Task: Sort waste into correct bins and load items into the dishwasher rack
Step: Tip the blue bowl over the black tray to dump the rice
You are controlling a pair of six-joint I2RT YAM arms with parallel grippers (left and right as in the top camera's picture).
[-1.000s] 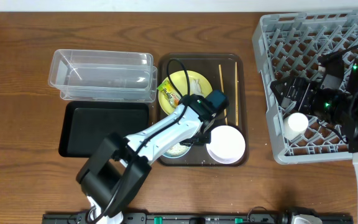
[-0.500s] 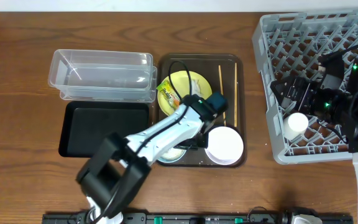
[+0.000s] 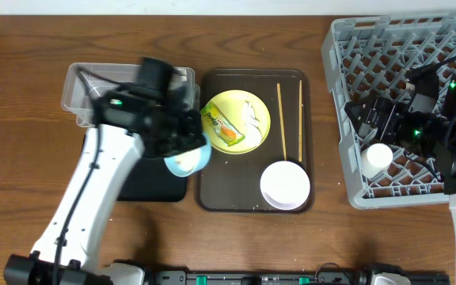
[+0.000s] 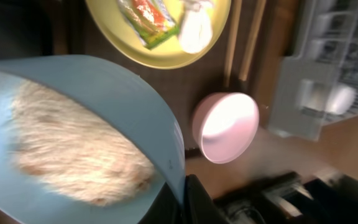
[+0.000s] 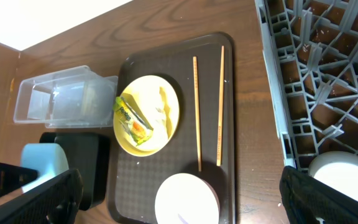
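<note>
Grips the light blue bowl of rice by its rim with the left gripper, clamped tight. Hangs tilted over the right edge of the black tray, with the clear tub just beyond, both lying leftward.

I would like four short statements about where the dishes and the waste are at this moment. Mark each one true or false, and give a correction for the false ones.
1. The left end effector holds the light blue bowl, which has white rice grains inside. True.
2. The small white cup sits in the grey plastic lattice rack. True.
3. The two thin wooden chopsticks lie in the grey plastic lattice rack. False: they lie on the dark brown serving tray.
4. The green-yellow snack wrapper is in the clear plastic tub. False: it lies on the round yellow-green plate.
</note>
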